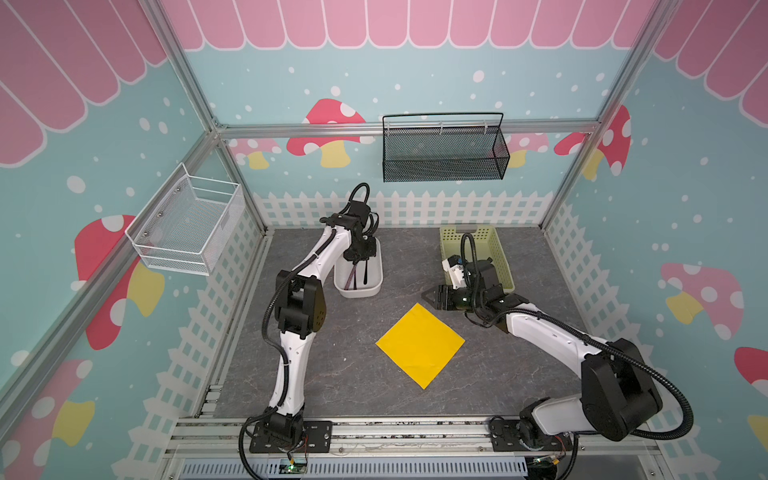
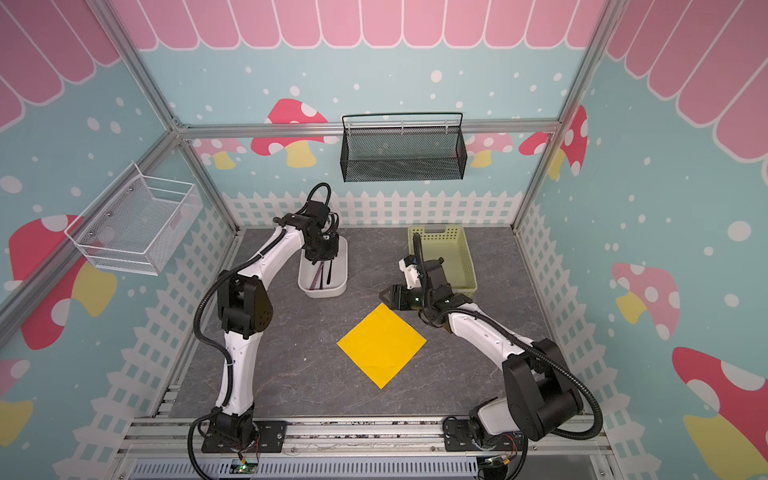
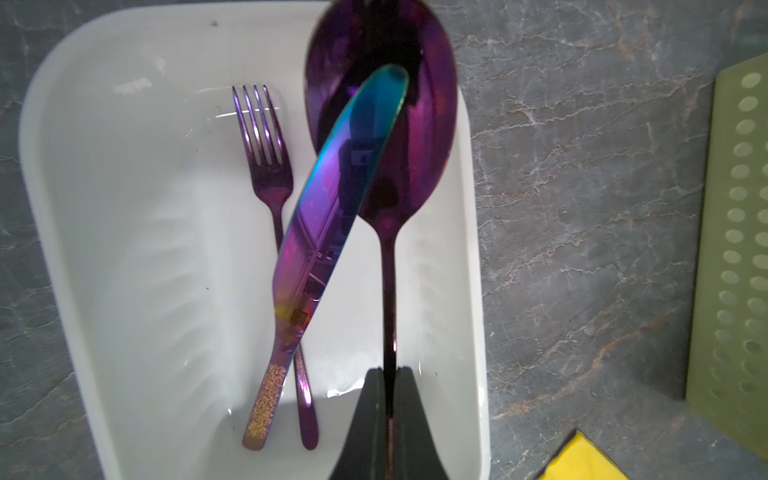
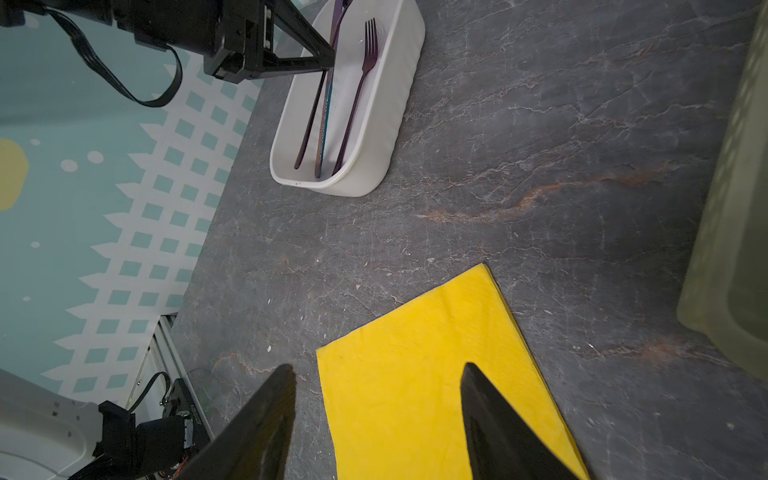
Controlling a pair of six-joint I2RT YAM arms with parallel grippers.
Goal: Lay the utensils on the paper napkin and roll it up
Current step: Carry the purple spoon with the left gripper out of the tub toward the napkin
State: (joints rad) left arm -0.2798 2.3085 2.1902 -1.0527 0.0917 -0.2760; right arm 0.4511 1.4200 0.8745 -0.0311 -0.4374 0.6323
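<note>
We see the glossy purple spoon (image 3: 380, 124), bowl tip cropped, pinched in the left hand (image 3: 388, 374), in the white plastic tub (image 3: 104, 249) with iridescent knife (image 3: 328, 216) and purple fork (image 3: 266, 166). The flat yellow paper napkin (image 1: 419, 345) lies on the grey surface (image 1: 332, 374) beside the wide-spread right hand (image 4: 378, 368).

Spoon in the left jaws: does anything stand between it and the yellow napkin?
Yes. The knife leans across the bowl of the spoon, and the wall of the white tub must be cleared. The right gripper, jaws open, hovers by the far corner of the napkin.
</note>
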